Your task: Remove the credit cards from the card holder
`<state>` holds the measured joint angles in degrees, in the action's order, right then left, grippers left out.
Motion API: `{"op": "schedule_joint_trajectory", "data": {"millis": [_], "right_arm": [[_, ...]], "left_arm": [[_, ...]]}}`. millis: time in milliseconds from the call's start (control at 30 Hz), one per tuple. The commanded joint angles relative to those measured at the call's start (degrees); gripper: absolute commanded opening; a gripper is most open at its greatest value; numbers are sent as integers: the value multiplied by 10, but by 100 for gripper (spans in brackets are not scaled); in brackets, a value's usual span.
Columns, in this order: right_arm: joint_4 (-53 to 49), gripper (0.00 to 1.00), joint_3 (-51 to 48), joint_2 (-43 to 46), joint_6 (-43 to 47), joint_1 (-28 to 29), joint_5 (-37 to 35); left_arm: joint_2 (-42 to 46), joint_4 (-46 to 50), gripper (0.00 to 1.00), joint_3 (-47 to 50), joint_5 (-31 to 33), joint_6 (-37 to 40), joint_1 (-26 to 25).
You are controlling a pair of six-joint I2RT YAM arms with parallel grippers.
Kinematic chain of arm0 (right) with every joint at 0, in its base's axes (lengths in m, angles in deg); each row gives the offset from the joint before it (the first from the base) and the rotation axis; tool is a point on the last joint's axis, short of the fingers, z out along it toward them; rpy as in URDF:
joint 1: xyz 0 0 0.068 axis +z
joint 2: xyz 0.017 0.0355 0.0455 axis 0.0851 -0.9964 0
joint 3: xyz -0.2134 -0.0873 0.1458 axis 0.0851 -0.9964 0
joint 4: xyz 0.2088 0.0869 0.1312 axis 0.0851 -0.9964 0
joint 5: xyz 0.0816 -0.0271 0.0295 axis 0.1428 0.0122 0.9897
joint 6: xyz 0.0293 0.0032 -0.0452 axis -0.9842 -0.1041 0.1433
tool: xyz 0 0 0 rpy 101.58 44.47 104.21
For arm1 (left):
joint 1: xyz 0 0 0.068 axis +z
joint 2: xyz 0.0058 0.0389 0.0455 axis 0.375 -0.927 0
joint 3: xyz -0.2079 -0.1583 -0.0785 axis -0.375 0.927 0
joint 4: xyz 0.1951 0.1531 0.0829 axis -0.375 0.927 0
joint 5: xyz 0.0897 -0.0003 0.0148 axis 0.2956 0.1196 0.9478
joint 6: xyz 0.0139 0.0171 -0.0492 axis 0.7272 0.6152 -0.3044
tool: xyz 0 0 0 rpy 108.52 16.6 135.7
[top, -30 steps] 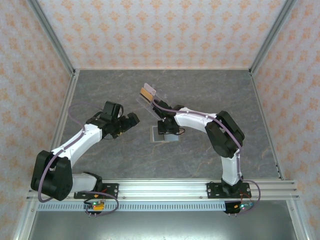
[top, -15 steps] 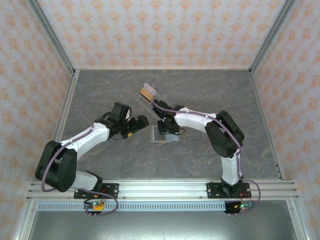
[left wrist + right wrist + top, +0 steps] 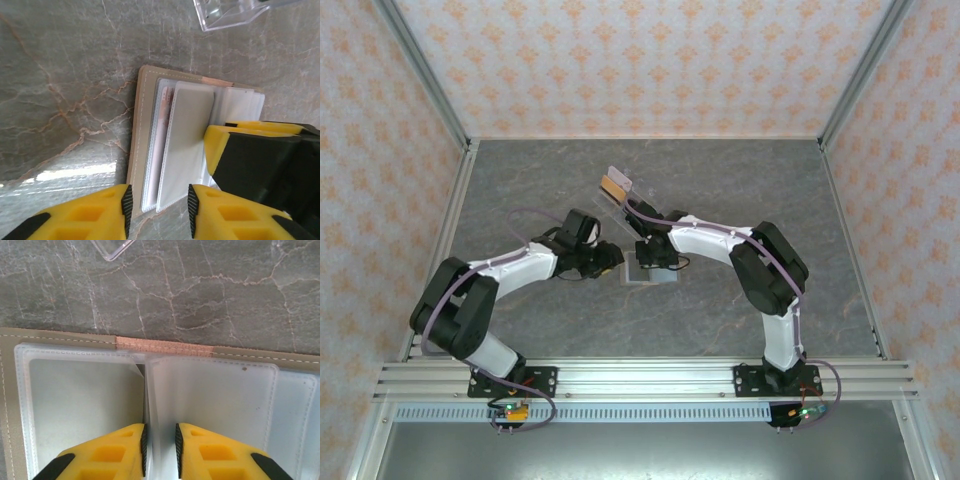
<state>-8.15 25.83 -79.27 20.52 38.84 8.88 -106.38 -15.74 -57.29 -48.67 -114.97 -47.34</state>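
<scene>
The right gripper, jaws narrowly apart, straddled a raised clear sleeve; the left gripper, part-closed, hovered empty just short of the holder's left edge; grip unclear for the right. The tan card holder lay open on the table, pale credit cards sleeved inside.

card holder half hidden behind right fingers, clear plastic stand cut off by top edge

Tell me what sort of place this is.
Probably a staged robot test cell: patterned wall panels held in metal framing, a stone-look tabletop, an aluminium rail along its near edge.
</scene>
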Motion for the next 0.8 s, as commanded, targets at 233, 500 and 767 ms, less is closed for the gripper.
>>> {"op": "schedule_joint_trajectory", "data": {"millis": [233, 500, 767], "right_arm": [[-9, 23, -36, -18, -6, 0, -11], [-4, 21, -40, -11, -8, 0, -4], [-3, 21, -48, -2, -8, -1, -8]], "left_arm": [[-68, -34, 29, -47, 5, -17, -25], [-80, -66, 27, -38, 2, -30, -25], [-92, -56, 26, -43, 6, -28, -26]]}}
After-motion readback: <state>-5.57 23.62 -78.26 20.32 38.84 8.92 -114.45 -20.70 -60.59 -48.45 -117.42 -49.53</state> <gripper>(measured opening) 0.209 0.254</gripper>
